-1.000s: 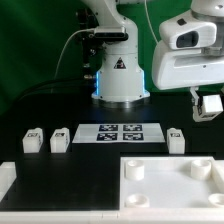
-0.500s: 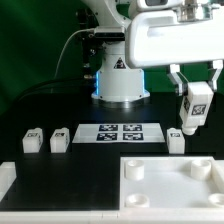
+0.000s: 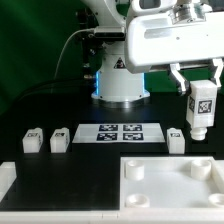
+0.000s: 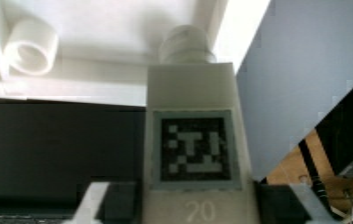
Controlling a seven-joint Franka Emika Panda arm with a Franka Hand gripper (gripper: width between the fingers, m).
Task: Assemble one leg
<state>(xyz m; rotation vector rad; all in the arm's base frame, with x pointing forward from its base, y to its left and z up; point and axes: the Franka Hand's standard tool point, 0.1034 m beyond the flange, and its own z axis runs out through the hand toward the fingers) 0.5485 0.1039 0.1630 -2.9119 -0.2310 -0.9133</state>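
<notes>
My gripper [image 3: 200, 80] is shut on a white leg [image 3: 201, 108] with a black-and-white tag. It holds the leg upright in the air at the exterior view's right, above the large white panel [image 3: 165, 180]. In the wrist view the held leg [image 4: 194, 120] fills the middle between my two dark fingers [image 4: 114, 203]; its tag faces the camera and its round end points at the white panel [image 4: 102, 60]. Three more legs stand on the black table: two at the exterior view's left [image 3: 32, 140] [image 3: 60, 139] and one at the right [image 3: 176, 138].
The marker board [image 3: 121, 133] lies in the middle of the table before the arm's white base [image 3: 120, 80]. A white rail [image 3: 6, 180] sits at the front left. A raised round socket [image 4: 31, 48] stands on the panel in the wrist view.
My gripper with the leg has swung in from the far right and moved higher, and the leg now hangs upright instead of tilted.
</notes>
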